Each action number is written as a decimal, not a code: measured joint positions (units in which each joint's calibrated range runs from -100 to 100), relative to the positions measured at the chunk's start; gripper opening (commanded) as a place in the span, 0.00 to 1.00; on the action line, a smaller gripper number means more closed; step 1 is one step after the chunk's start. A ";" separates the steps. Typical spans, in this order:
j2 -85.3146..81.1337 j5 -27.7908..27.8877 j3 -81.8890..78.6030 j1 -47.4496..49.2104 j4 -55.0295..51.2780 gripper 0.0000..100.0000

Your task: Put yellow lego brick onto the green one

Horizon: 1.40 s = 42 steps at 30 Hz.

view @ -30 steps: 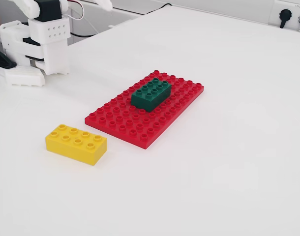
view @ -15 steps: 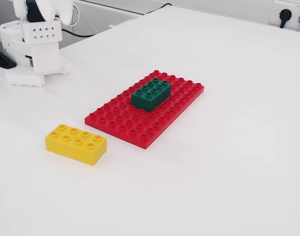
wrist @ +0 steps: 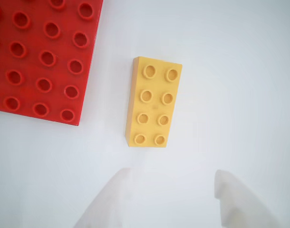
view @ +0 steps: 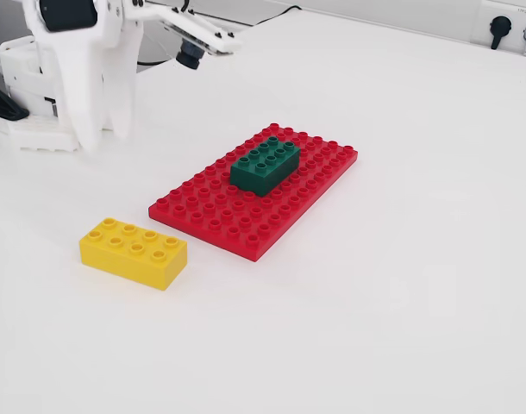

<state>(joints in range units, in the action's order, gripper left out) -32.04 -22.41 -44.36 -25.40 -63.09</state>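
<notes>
Wrist view: gripper [wrist: 176,199] enters from the bottom edge, two pale, blurred fingers [wrist: 109,202] spread apart with bare table between them; nothing held. The yellow lego brick [wrist: 153,102] lies flat, studs up, above the gap between the fingers in this view, clear of both tips and not touching either. Its long axis runs roughly up-down in the frame, and it sits nearer the left finger's line than the right one's. The brick rests directly on the white table [wrist: 240,95].

To the left of the brick in the wrist view, just beside it but not touching, is the corner of the red baseplate [wrist: 38,57], studs up.

Fixed view: gripper [view: 107,134] hangs down from the white arm [view: 78,52] at upper left, above the table and well apart from the yellow lego brick [view: 134,252], which lies at lower left, off the red baseplate [view: 246,211]. The green one [view: 265,166] is seated on the baseplate, near its middle, studs up. A wall socket [view: 500,26] shows at the upper right.
</notes>
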 measured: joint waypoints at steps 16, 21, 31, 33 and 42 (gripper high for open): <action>14.69 -0.88 -0.09 1.99 3.54 0.19; 23.47 -0.88 7.94 1.99 1.47 0.19; 26.68 -0.88 12.53 -0.66 0.61 0.19; 26.76 -0.88 12.62 -1.25 0.86 0.19; 26.85 -0.88 12.62 -2.43 1.04 0.19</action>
<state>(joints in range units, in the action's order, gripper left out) -5.19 -23.30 -31.74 -27.83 -62.06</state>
